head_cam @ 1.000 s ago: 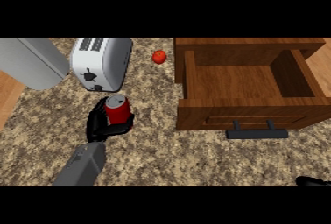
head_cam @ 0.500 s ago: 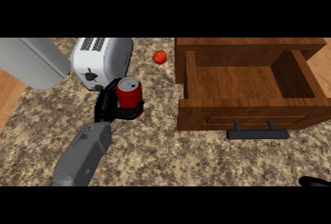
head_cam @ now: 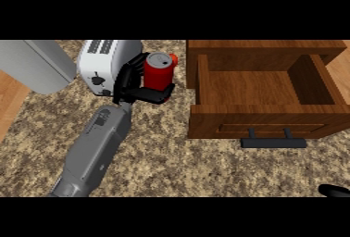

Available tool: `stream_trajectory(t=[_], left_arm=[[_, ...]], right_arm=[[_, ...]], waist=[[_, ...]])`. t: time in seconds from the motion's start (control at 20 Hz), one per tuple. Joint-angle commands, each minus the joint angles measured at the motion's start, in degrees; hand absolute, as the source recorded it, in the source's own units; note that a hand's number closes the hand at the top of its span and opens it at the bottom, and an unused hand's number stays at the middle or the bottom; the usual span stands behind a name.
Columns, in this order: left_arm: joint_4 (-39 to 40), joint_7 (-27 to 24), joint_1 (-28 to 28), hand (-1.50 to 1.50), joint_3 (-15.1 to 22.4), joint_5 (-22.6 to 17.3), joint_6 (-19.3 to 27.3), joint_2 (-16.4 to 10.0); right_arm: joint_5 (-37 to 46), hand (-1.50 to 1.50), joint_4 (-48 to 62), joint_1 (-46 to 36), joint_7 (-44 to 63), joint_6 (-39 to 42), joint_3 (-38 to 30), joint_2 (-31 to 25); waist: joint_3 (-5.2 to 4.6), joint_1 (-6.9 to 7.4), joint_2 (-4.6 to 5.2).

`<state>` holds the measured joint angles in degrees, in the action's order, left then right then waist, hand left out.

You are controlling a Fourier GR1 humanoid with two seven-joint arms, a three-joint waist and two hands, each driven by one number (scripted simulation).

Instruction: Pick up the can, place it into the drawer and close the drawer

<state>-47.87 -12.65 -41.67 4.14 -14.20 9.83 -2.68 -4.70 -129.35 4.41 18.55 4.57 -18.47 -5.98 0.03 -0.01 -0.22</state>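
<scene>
Left of drawer (head_cam: 259,115), can (head_cam: 158,73) within left hand (head_cam: 139,92)

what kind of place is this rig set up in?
Probably a kitchen: a speckled stone-look countertop, a white toaster at the back, and an open wooden drawer. The left hand holds a red can.

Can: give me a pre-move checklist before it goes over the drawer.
1. Can in left hand, fingers curled round it: ok.
2. Can upright: ok.
3. Drawer pulled open, floor showing: ok.
4. Can above drawer: not ok; it is left of the drawer's wall, by the toaster.
5. Can high enough to pass that wall: cannot tell.
6. Right hand out of the path, at lower right edge: ok.
</scene>
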Motion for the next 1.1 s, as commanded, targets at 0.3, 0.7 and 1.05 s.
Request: stream_trajectory(t=[0.3,0.7,1.05], left_arm=[[-14.6,20.0,-9.2,1.5,5.7,1.7,10.8,2.6],[-1.4,22.6,-25.9,1.5,2.2,2.6,11.6,2.6],[9.7,22.8,-36.9,1.5,1.9,0.2,12.7,2.7]], right_arm=[[1.3,-1.5,2.6,-1.8,-1.1,-0.4,-0.3,-0.3],[-0.5,-1.5,0.8,-1.1,-0.8,0.1,-0.6,-0.1],[0.7,-1.5,0.6,-1.9,-0.4,-0.7,0.3,0.2]], waist=[[-0.01,0.01,0.0],[0.0,-1.28,0.35],[0.01,-2.0,0.59]])
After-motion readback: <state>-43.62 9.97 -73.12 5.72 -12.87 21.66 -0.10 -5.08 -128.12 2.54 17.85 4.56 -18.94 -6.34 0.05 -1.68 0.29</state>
